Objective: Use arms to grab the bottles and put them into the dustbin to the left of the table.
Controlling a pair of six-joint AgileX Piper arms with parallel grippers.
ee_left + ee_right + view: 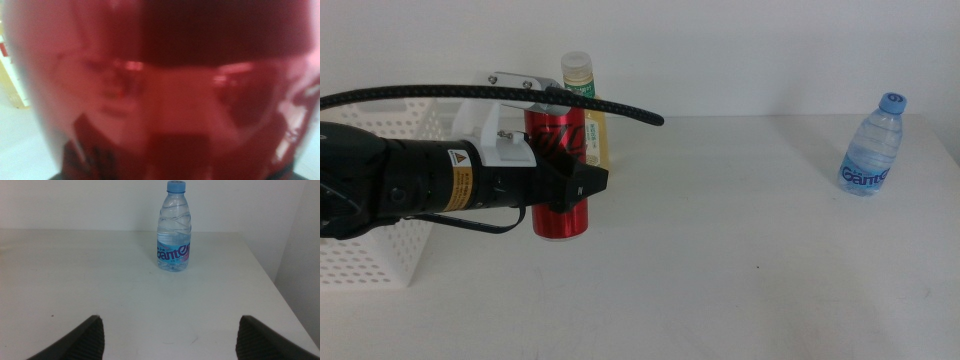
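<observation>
In the middle view, the left arm's black gripper (575, 185) reaches in from the left and sits at the waist of the tall slim red soda can (560, 170), its jaws on either side of the can; the can's base is clear of the large plain white tabletop (740, 260), so this looks like the hold after the lift. Just behind the can stands the yellow tea bottle with a pale cap (582, 95), partly hidden, and the white perforated plastic basket that serves as the dustbin (370, 250) sits at the left edge, close by, so the carry should be short. The small clear water bottle with a blue cap (872, 145) stands upright, well apart at the far right. In the left wrist view, the can's glossy red wall (165, 95) fills the picture, blurred from closeness, which suggests it is seated deep between the jaws; whether they press it I cannot tell. In the right wrist view, the right gripper (170, 337) waits with jaws spread wide, facing the water bottle (173, 230), probably its target.
</observation>
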